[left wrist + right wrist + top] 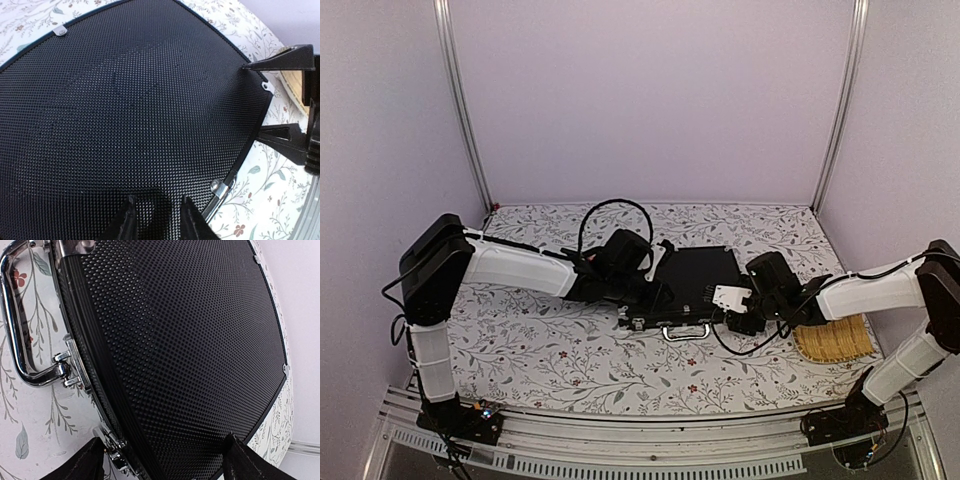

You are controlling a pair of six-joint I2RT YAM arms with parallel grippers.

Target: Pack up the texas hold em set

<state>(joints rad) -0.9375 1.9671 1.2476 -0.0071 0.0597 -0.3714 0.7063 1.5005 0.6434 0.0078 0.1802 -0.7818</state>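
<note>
Over the closed briefcase [700, 270], left hand [158, 201] sits narrowly parted, empty; right hand [163, 442] spreads wide.

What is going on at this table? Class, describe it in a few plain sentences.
Two robot arms are working on a black case that lies flat on the flowered table with its lid down. The left gripper is over the lid, its fingers a little apart and holding nothing. The right gripper is spread wide over the front edge, near a latch and the silver handle. A woven tray sits by the right arm.
</note>
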